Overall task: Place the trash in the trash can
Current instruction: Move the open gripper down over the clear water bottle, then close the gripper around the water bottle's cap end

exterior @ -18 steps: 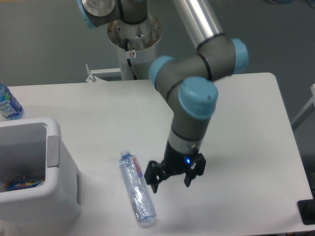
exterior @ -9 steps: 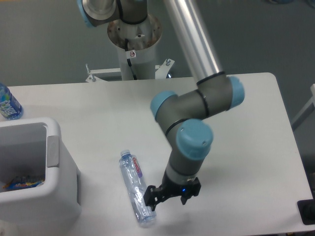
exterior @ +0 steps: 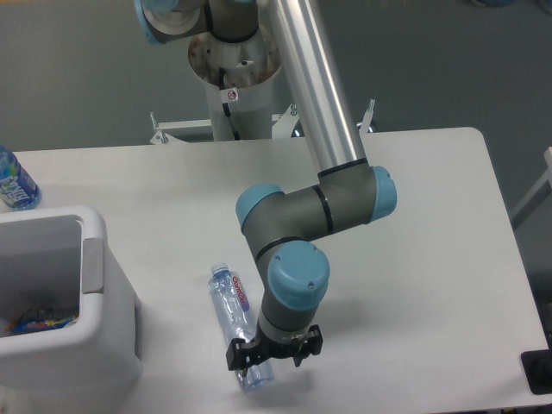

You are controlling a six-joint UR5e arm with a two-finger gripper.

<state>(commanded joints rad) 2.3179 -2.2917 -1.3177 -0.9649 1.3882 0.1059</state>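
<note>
**Claw low over the near end of the crushed bottle**

The crushed bottle (exterior: pixel 236 323) lies flat on the desk (exterior: pixel 414 224), near the front edge and just right of the trash can (exterior: pixel 82 345). Its long axis runs from the capped end, far and slightly left, to the base end, near and slightly right. The claw (exterior: pixel 272 355) hangs straight down over that near end, its fingers spread with one finger tip showing on the left by the bottle's base; the wrist hides whether the other finger sits across the bottle. I cannot tell whether the fingers touch the plastic, and nothing is pinched yet.

The grasp seems to turn on this: the fingers should straddle the bottle across its narrow width, not along its length. The bin waits to the left, with colourful wrapper trash (exterior: pixel 34 319) already visible inside. An intact bottle (exterior: pixel 14 179) stands at the far left edge.
</note>
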